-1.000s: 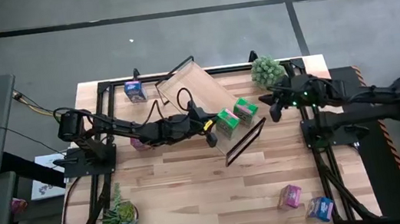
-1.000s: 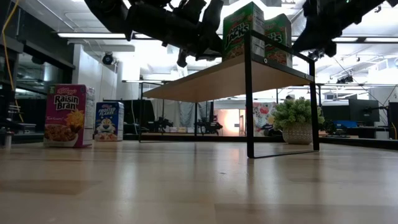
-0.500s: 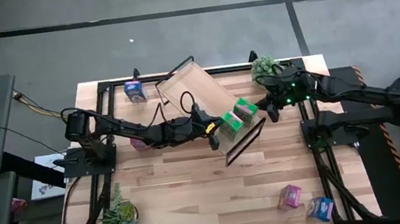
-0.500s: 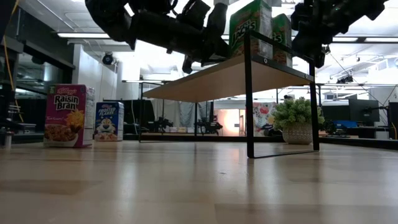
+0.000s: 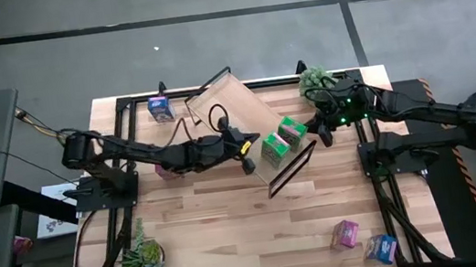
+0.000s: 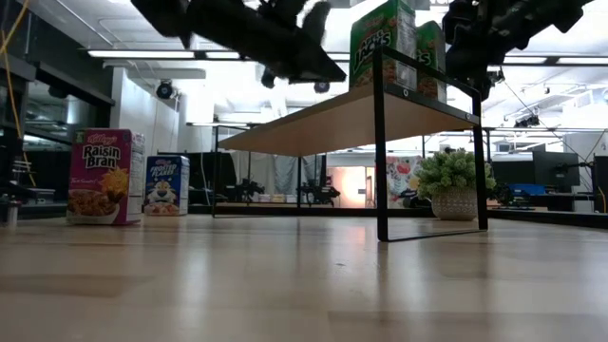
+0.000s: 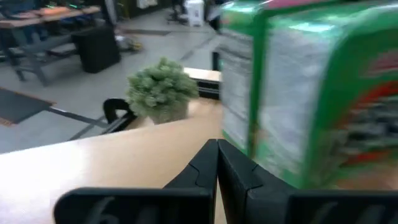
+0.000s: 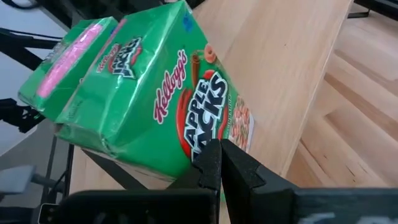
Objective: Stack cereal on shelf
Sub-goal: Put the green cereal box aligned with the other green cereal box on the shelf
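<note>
Two green cereal cartons [image 5: 274,147] [image 5: 291,131] stand upright side by side on the shelf [image 5: 230,107], at its near-right end. The shelf is a light-wood board on black frame ends, set diagonally on the table. In the low view the cartons [image 6: 380,43] [image 6: 425,57] stand over the black end frame. My left gripper [image 5: 252,146] is shut just left of them and its wrist view has a carton [image 7: 311,93] close beside the fingers [image 7: 217,149]. My right gripper [image 5: 319,130] is shut at the cartons' right side, facing the Apple Jacks carton [image 8: 155,106]. My left gripper touches nothing. My right gripper's shut fingertips [image 8: 219,155] point slantwise down from the table's right at the printed front face of the Apple Jacks carton [image 8: 205,118]. I cannot tell whether they touch it. The carton stands on the shelf board.
A blue carton [image 5: 160,108] stands at the table's far left. A pink [image 5: 347,233] and a blue carton [image 5: 382,248] lie near the near-right corner. A potted plant [image 5: 317,81] sits close behind the right gripper, another [image 5: 143,255] at the near left. Open planks lie between.
My left gripper has drawn back toward the table's left, away from the green carton, which stays upright on the shelf after sliding slightly right. My right gripper has moved toward the table's left, up to the cartons, and then held still.
</note>
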Controlling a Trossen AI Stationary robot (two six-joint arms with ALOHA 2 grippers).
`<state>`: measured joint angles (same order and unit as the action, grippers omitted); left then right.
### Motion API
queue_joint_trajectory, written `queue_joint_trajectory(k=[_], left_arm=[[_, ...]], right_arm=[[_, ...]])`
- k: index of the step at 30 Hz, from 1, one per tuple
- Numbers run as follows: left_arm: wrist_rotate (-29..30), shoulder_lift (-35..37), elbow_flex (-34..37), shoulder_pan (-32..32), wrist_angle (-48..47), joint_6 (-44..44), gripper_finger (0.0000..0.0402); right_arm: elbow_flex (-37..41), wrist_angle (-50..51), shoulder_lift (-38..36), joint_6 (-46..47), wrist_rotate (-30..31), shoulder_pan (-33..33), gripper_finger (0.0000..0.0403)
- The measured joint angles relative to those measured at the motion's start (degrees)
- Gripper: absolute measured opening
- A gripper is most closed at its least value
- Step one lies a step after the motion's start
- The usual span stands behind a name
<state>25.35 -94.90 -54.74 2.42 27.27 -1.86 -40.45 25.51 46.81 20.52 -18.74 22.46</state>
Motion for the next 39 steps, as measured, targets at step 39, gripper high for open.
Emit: queue_joint_trajectory(k=[39], left_arm=[[-23.33, 0.90, 1.81, 1.55, 3.19, 8.55, 0.0000]], right_arm=[[0.00, -0.25, 0.11, -3.01, -1.40, 0.00, 0.0000]])
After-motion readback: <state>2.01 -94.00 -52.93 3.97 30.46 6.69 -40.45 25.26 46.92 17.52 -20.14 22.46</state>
